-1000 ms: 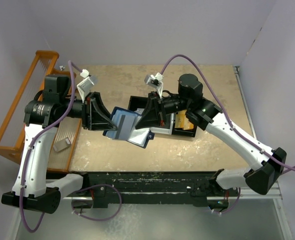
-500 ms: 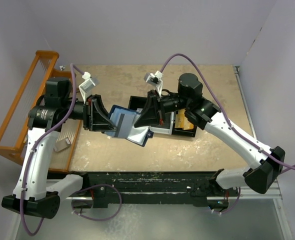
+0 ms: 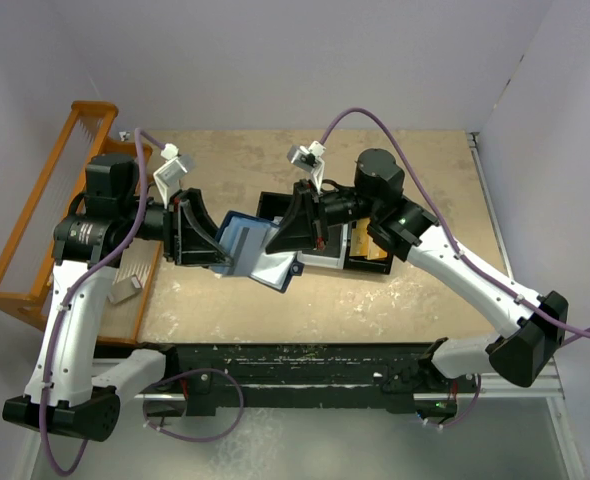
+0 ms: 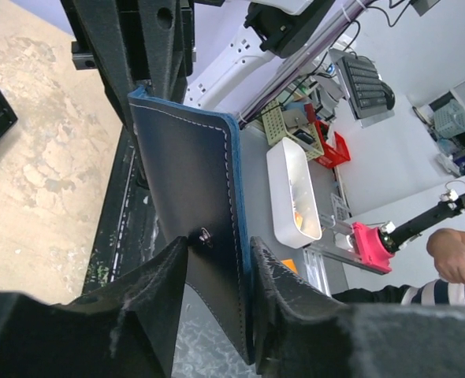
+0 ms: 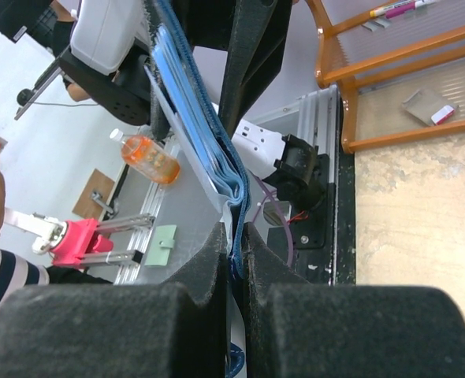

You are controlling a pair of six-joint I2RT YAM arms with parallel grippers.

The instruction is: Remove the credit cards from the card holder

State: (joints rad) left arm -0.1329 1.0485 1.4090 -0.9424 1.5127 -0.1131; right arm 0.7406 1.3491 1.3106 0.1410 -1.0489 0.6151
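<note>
The right end effector pinches the navy card holder, and the left end effector [image 4: 217, 264] is part open around its edge.

Seen from above, the card holder [image 3: 250, 250] shows most of itself. Its 9 o'clock end slips only partly under the left gripper [image 3: 218, 258] and its 3 o'clock end shows beyond the right gripper [image 3: 280, 243], and a card with a dark stripe can be seen inside. The right arm covers most of the black tray [image 3: 271, 203]. A grey item [image 3: 125, 288] on the wooden rack [image 3: 30, 235] is too small to name. In both wrist views the card holder vanishes between the fingers [image 4: 295, 315] at 6 o'clock.
</note>
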